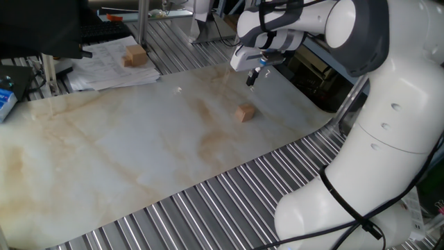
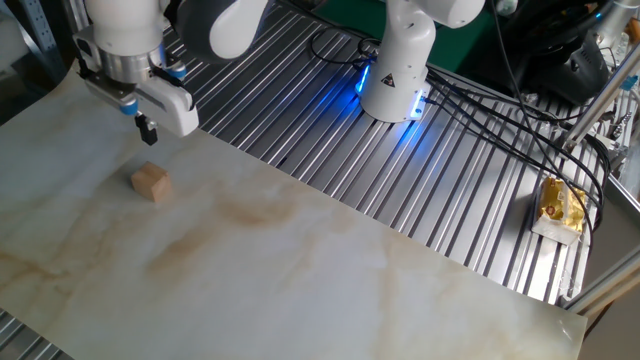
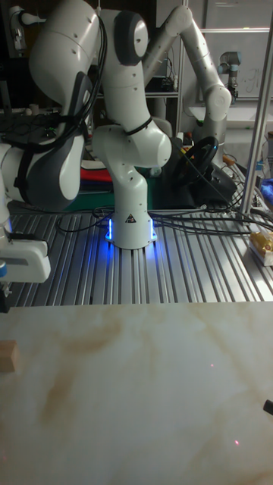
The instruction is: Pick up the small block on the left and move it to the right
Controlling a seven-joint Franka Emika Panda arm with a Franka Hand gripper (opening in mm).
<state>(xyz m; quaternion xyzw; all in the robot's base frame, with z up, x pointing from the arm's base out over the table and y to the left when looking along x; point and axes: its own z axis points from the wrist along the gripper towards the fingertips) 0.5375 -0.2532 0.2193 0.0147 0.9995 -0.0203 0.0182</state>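
Note:
The small block (image 1: pixel 243 112) is a light-tan wooden cube lying alone on the marble board (image 1: pixel 139 139). The other fixed view shows the block (image 2: pixel 150 183) at the board's left, and in the tall fixed view the block (image 3: pixel 7 356) sits at the left edge. My gripper (image 1: pixel 252 78) hangs above the board, a little beyond the cube and not touching it. From the other side the gripper (image 2: pixel 147 130) shows its dark fingertips close together with nothing between them. In the tall view the gripper (image 3: pixel 3 300) is cut off by the left edge.
A larger tan wooden block (image 1: pixel 136 55) rests on a stack of papers (image 1: pixel 111 66) past the board's far edge. Ribbed metal tabletop (image 2: pixel 420 190) surrounds the board. The robot base (image 2: pixel 395 70) and cables stand behind. A yellow packet (image 2: pixel 560 205) lies at the right.

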